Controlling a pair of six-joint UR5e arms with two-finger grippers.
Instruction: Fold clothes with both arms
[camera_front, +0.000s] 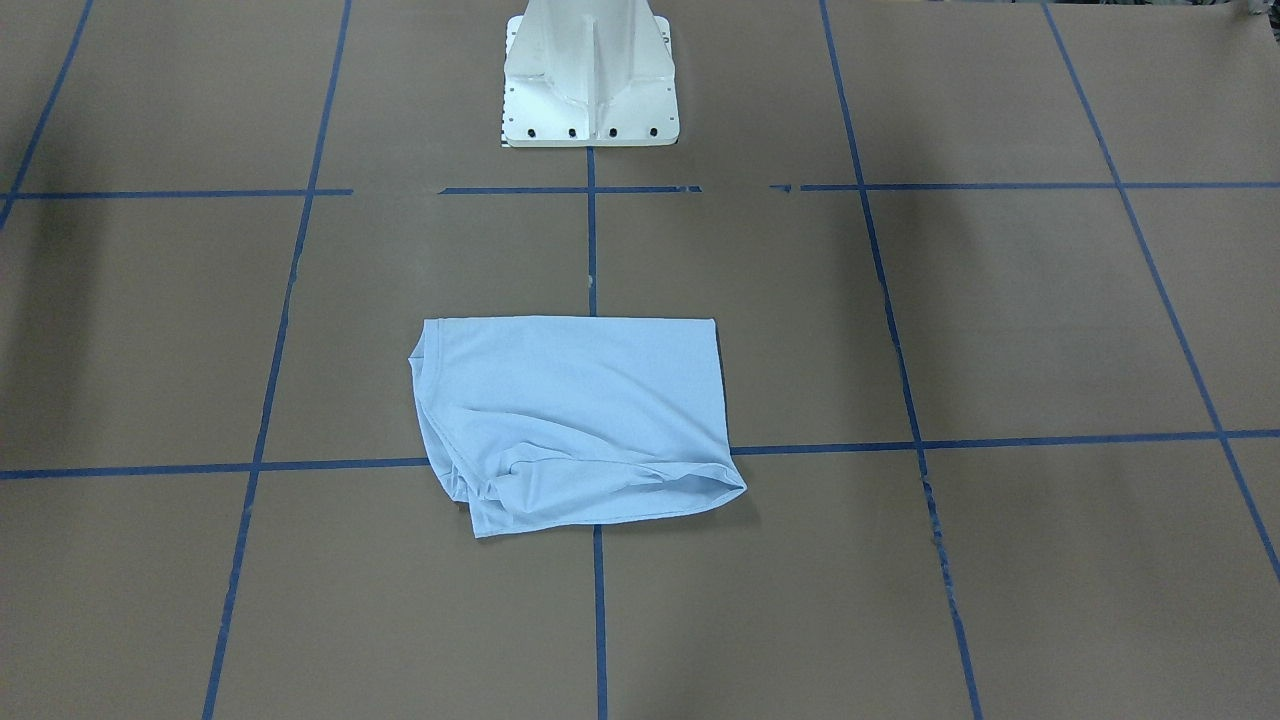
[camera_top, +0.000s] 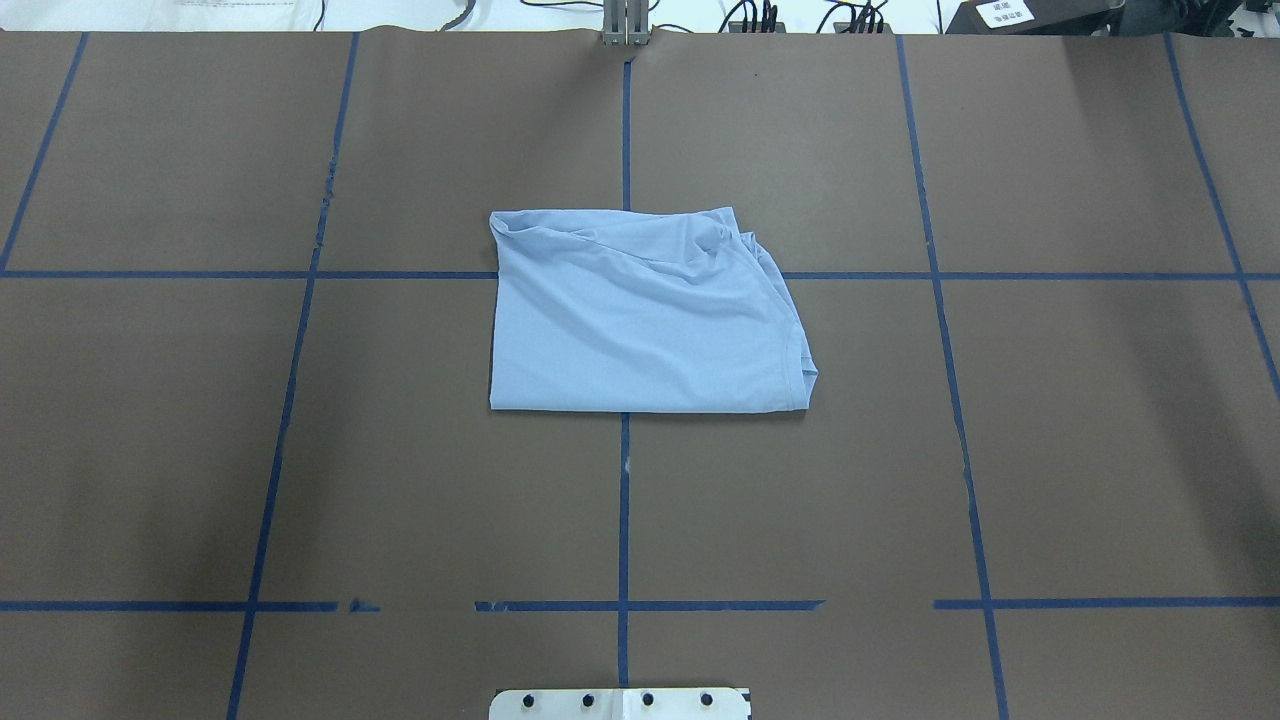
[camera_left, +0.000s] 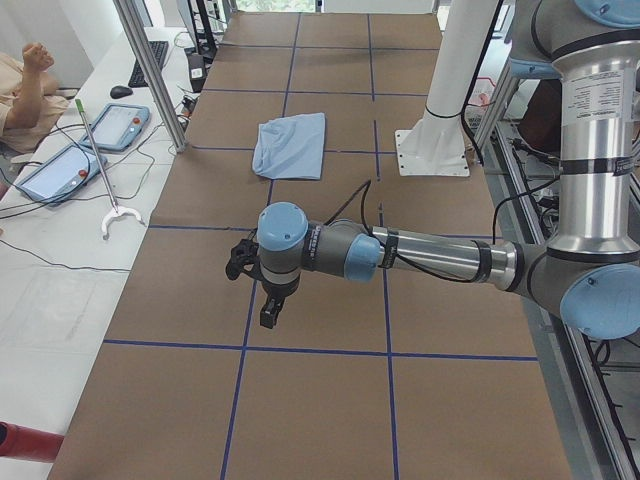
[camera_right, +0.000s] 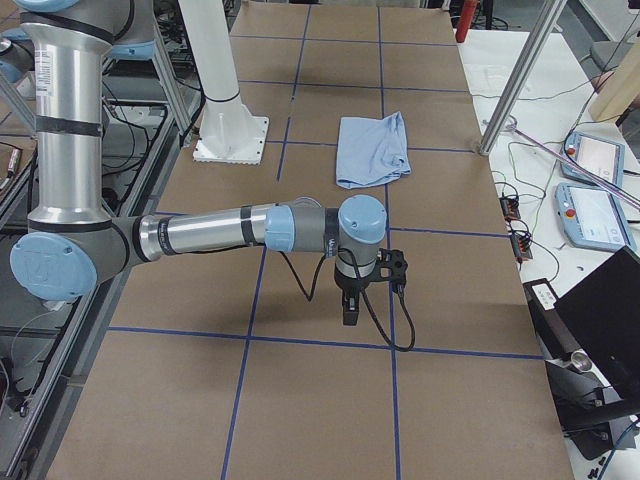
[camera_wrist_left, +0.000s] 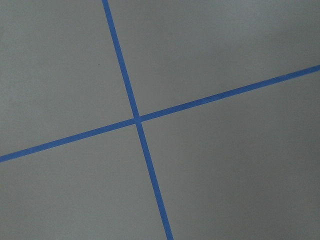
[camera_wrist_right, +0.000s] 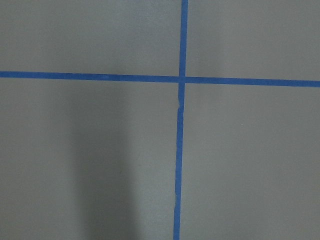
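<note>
Brown paper covers the bench (camera_top: 1050, 450), marked into large squares by blue tape lines (camera_top: 624, 500). The white pedestal base (camera_front: 590, 75) is bolted at the robot's edge, on the centre line. Across the bench from the pedestal runs a white desk with two teach pendants (camera_left: 115, 125), a keyboard (camera_left: 155, 60) and a white-tipped reaching stick (camera_left: 100, 165); an operator's arm (camera_left: 25, 85) shows there.

The light blue T-shirt (camera_top: 640, 320) lies straight out in front of the pedestal, well apart from it, straddling the centre line. It is folded into a rough rectangle. The edge nearest the pedestal is straight and flat. The far edge is rumpled, with soft creases, and a curved ribbed hem runs down the robot's right side.

The left arm (camera_left: 430, 255) and right arm (camera_right: 210, 232) reach out low, far to either side of the pedestal. The left fingers (camera_left: 270, 312) and right fingers (camera_right: 349, 308) point down over tape crossings; I cannot tell whether either pair is spread or closed.
</note>
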